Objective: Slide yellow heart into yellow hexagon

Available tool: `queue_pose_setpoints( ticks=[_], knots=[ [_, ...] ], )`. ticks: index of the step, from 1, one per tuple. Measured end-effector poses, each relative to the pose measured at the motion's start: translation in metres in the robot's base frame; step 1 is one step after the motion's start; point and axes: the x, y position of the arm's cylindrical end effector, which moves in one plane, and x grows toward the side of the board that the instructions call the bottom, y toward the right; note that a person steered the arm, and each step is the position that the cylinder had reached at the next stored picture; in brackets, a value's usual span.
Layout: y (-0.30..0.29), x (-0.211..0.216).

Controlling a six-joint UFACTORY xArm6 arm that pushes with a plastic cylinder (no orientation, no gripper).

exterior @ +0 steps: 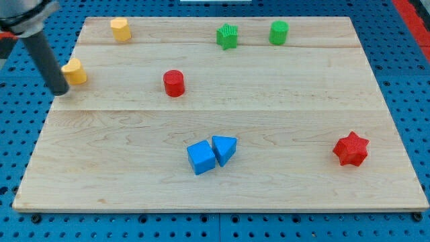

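Yellow heart (74, 70) sits at board's left edge, touching my tip (60, 91) on its lower-left; no gripper, rod holds nothing. Yellow hexagon (120, 29) lies up-right, w/ clear gap. Risk: off-centre push spins heart past hexagon or off wooden board (269, 188).

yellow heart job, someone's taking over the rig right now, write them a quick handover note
My tip sits at the board's left edge, just left of and below the yellow heart, right beside it; contact can't be confirmed.
The yellow hexagon stands near the view's top left, up and to the right of the heart, with a clear gap between them.
Done: tip is staged beside the heart.
Left: push the heart up and right until it meets the hexagon. The red cylinder lies off to the right, away from that path.
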Motion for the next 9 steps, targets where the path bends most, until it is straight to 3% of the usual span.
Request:
queue_pose_setpoints(
  ticks=[2,3,4,6,8,9],
  knots=[
    [0.093,-0.057],
    [0.095,-0.016],
    [0.033,0.003],
    [0.018,-0.041],
    [0.091,-0.112],
    [0.098,-0.12]
  ],
)
